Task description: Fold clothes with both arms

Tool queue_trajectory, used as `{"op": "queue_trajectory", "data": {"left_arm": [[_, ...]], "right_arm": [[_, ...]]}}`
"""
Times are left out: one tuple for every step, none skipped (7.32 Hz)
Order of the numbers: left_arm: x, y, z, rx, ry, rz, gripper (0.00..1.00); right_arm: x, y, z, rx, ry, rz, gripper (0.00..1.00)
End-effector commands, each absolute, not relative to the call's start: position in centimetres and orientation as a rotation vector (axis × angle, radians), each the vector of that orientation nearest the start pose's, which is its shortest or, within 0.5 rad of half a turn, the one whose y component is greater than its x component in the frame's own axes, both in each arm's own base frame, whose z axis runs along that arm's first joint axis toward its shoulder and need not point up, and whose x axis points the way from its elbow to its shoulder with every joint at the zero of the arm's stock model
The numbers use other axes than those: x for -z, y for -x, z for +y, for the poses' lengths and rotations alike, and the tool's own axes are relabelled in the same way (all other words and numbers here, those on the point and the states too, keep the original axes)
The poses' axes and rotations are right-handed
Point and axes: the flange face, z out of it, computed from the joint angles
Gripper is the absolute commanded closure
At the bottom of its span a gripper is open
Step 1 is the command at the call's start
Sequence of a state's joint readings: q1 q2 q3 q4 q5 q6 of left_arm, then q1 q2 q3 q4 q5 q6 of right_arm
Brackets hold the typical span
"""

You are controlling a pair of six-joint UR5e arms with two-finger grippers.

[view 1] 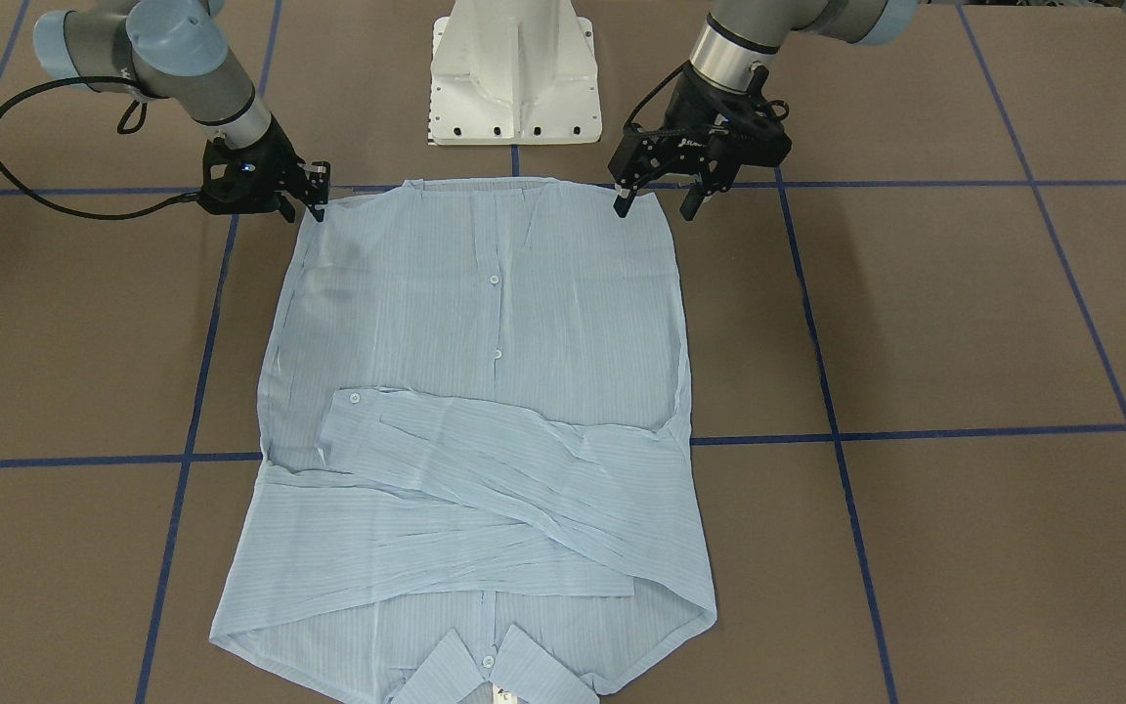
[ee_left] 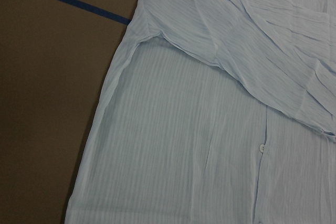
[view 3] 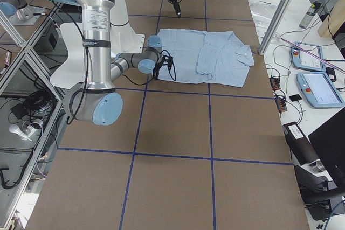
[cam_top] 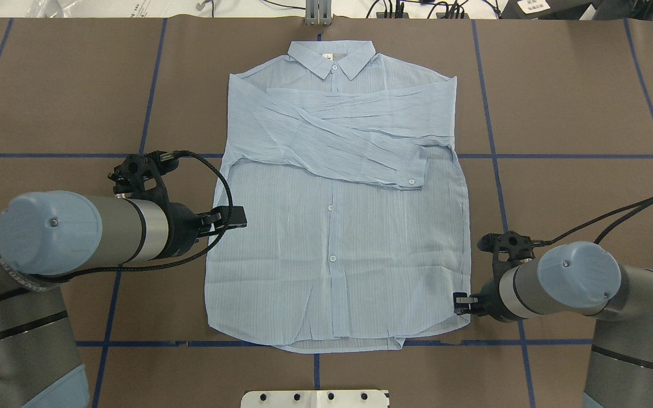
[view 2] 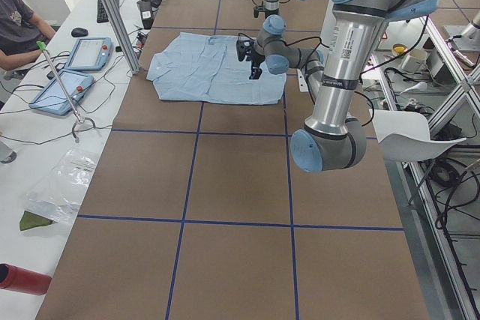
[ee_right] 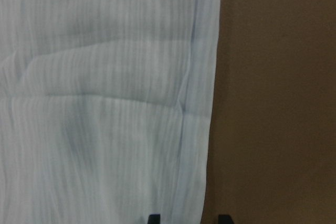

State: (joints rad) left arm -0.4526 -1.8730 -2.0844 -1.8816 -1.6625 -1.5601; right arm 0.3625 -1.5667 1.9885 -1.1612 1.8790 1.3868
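Nearest the front-facing camera sits the collar point(view 1: 485, 670) of a pale blue striped shirt point(view 1: 485, 323); it lies flat, buttons up, on a brown table point(view 1: 964, 323) crossed by blue tape lines; both sleeves point(view 1: 485, 489) are folded across the chest, and the hem points towards the white pedestal base point(view 1: 514, 73); over the hem corner on this view's right the left gripper point(view 1: 658, 207) hangs with its fingers spread wide, gripping nothing; at the other hem corner the right gripper point(view 1: 314, 200) sits low by the cloth edge.

From overhead, the left gripper point(cam_top: 236, 217) shows beside the shirt's left side edge; the right gripper point(cam_top: 461, 302) is at the right hem corner.

From the table's left end, the left gripper point(view 2: 253, 65) is raised clear above the shirt; a seated person point(view 2: 19, 24) is at the far edge.

From the right end, the right gripper point(view 3: 161, 71) is down at the shirt's near corner.

Seen from the left wrist: the shirt's side edge, a folded sleeve and one white button point(ee_left: 261, 148).

Seen from the right wrist: two black fingertips point(ee_right: 153, 217) stand apart astride the shirt's side edge, one over cloth, one over bare table, nothing clamped between them; whether they touch the cloth cannot be told.
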Motion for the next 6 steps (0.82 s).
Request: {"op": "queue_trajectory", "data": {"left_arm": [[-23.62, -42.15, -34.23, 0.342, -0.179, 1.118, 0.02], [-23.62, -42.16, -34.21, 0.341, -0.178, 1.119, 0.02], [-23.62, -42.16, -34.21, 0.339, -0.179, 1.118, 0.02], [-23.56, -42.11, -34.20, 0.340, -0.181, 1.120, 0.02], [-23.48, -42.13, -34.17, 0.339, -0.176, 1.122, 0.02], [-23.30, -42.00, -34.10, 0.338, -0.177, 1.127, 0.02]], "right_arm": [[-41.93, 43.05, -27.00, -0.034, 0.062, -0.864, 0.53], [-41.85, 43.16, -26.93, -0.032, 0.067, -0.859, 0.53], [-41.53, 43.33, -26.88, -0.029, 0.070, -0.863, 0.53], [-41.43, 43.45, -26.81, -0.028, 0.075, -0.862, 0.53], [-41.35, 43.39, -26.79, -0.026, 0.081, -0.863, 0.53], [-41.34, 43.36, -26.78, -0.025, 0.087, -0.865, 0.53]]}}
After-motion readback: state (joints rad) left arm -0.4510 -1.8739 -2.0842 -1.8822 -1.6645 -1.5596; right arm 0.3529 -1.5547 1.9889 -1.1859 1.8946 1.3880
